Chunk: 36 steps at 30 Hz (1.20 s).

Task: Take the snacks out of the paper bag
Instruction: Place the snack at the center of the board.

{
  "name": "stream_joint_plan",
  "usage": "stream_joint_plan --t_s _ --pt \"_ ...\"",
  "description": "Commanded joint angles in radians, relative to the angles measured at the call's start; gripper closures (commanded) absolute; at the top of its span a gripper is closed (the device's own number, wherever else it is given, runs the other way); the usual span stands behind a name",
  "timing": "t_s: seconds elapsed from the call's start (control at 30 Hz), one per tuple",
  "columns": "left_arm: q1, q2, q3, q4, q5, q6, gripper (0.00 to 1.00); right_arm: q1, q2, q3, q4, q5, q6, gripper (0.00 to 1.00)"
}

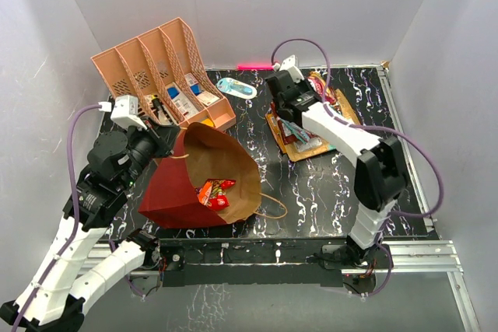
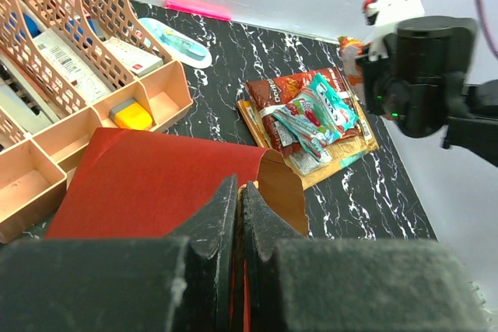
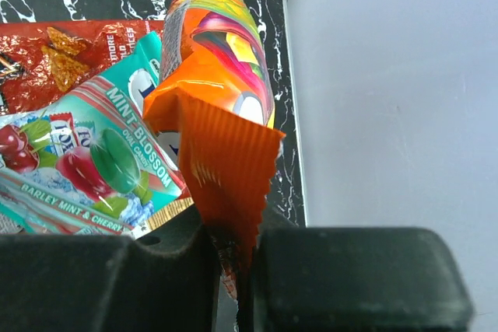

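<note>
Far left, left hand [image 2: 236, 219]: fingers pressed together on the rim of the paper bag [image 1: 175, 192], with the red edge pinched between them
Organizer [image 1: 156, 68]: peach and slotted, at the back left of the table [image 1: 327, 192]; small boxes sit in its front compartments, and its front corner is just beside the bag's rim
Paper bag: slumped on the table, dark red outside, its mouth wide open and the brown inside showing; a tan cord handle [image 1: 272, 209] loops onto the table
Snacks in the bag [image 1: 215, 192]: red and orange packets lying on the brown inner wall
Blue oval object [image 1: 236, 88]: on the table behind the bag, apart from it
Snack pile [image 1: 307, 134]: right of centre, flat on the table, well apart from the bag; a teal packet [image 3: 117, 153] lies over a red-brown packet [image 3: 70, 44], with a gold packet [image 2: 327, 170] beneath
Right hand [image 3: 233, 242]: clamped on the crimped end of an orange packet [image 3: 222, 52] that reaches over the pile's right side; I cannot tell whether it touches the pile
</note>
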Motion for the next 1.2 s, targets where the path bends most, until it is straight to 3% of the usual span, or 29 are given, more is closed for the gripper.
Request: stream_joint_plan --t_s 0.0,0.43,0.6,0.73,1.0,1.07,1.17 --pt "-0.001 -0.019 0.022 0.001 -0.022 0.011 1.00 0.006 0.103 0.092 0.081 0.154 -0.140 0.92" --pt "0.000 -0.042 0.017 -0.016 -0.038 0.034 1.00 -0.021 0.230 -0.012 0.436 0.206 -0.433 0.92" --pt "0.001 -0.046 0.017 -0.017 -0.040 0.038 1.00 -0.021 0.302 0.005 0.431 0.187 -0.409 0.92" --pt "0.000 -0.049 0.018 -0.021 -0.043 0.040 1.00 -0.022 0.365 0.062 0.273 0.133 -0.248 0.91" --pt "0.000 -0.039 0.023 -0.015 -0.023 0.033 1.00 -0.022 0.447 0.177 0.052 -0.017 -0.019 0.63" --pt "0.000 -0.034 0.023 -0.013 -0.014 0.031 1.00 -0.021 0.428 0.177 0.035 -0.041 -0.004 0.60" --pt "0.000 -0.022 0.025 -0.015 -0.001 0.026 1.00 -0.023 0.389 0.179 0.004 -0.076 0.013 0.43"
